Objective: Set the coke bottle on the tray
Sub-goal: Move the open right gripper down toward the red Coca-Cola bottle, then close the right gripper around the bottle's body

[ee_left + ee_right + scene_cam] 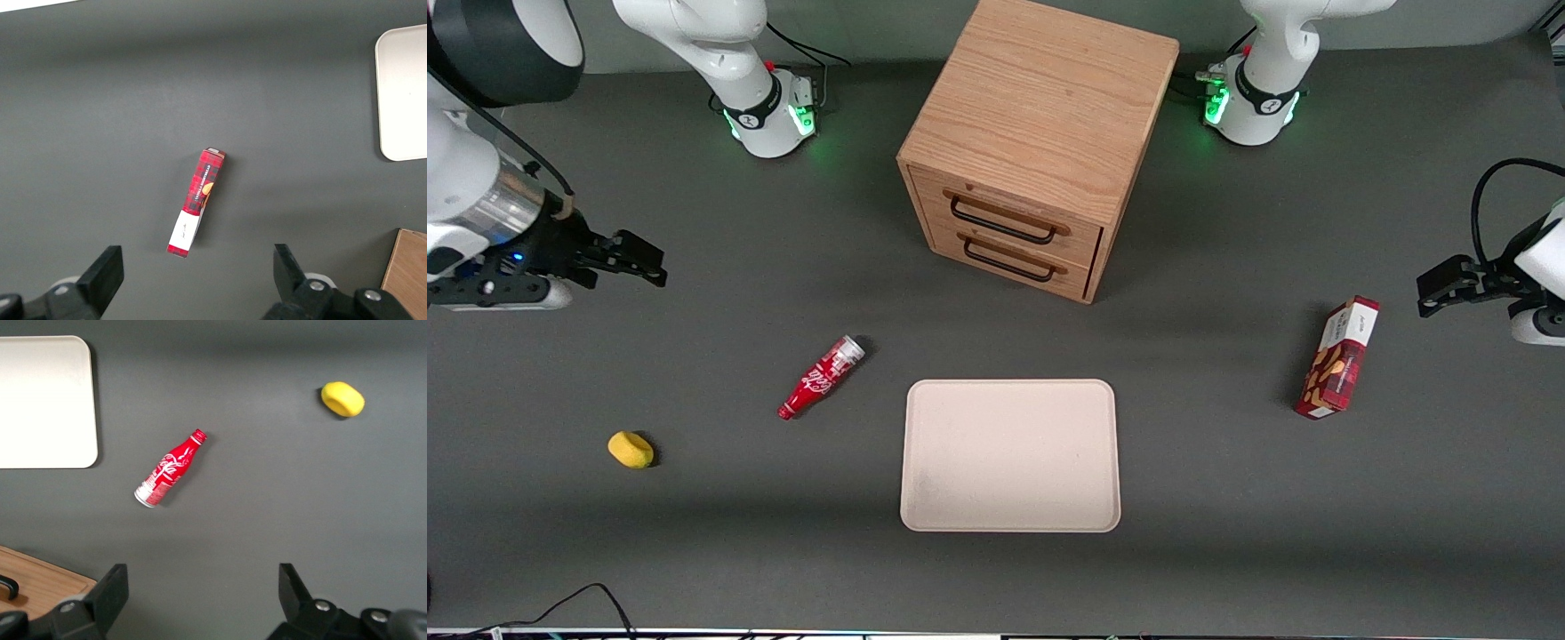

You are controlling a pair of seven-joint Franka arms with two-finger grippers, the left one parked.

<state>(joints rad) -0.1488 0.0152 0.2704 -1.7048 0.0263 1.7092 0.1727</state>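
Observation:
The coke bottle (821,377) lies on its side on the dark table, beside the tray, its cap end nearer the front camera. It also shows in the right wrist view (170,469). The cream tray (1010,455) lies flat in front of the drawer cabinet, with nothing on it; its corner shows in the right wrist view (44,401). My right gripper (651,260) hangs open and empty above the table at the working arm's end, farther from the front camera than the bottle and well apart from it. In its own wrist view the gripper (203,587) has its jaws wide apart.
A wooden two-drawer cabinet (1032,147) stands farther from the front camera than the tray. A yellow lump (631,449) lies near the bottle, toward the working arm's end. A red-and-white snack box (1338,357) lies toward the parked arm's end.

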